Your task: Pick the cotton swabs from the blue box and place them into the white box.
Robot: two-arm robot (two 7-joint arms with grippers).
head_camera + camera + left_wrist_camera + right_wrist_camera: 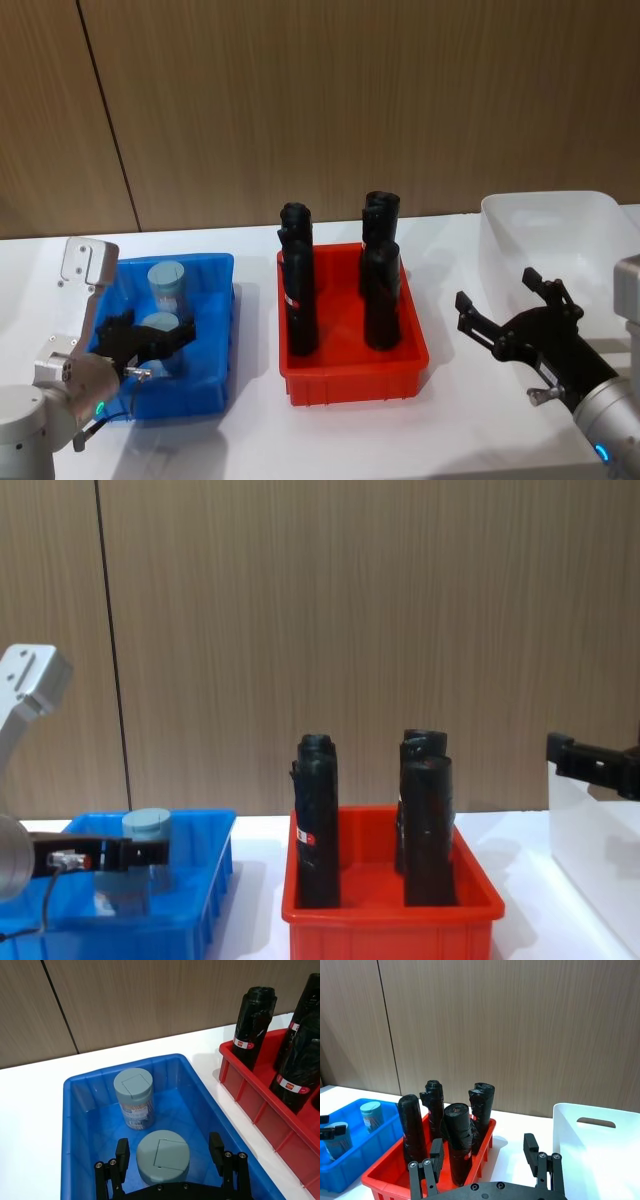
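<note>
**Head view:** The left end effector sits down in the blue box. Its fingers are spread wide to either side of the near jar of cotton swabs, and the far jar stands upright just behind. The right end effector hangs spread and empty over the worktop, beside the white box.

**Left wrist view:** A gap shows on each side of the near jar's smooth round lid, so nothing is gripped yet. The jar is a slick, clear plastic cylinder. An off-centre squeeze could squirt it sideways or tip it into the far jar. A finger could also catch the box's glossy sloped wall.

**Right wrist view:** The white box is translucent and tall-walled, with a slot handle. The red bin of tall black rolls stands between the two boxes, so a low carry could knock the rolls.

**Chest view:** One lid shows just above the blue rim. A shallow lift risks clipping that edge.
</note>
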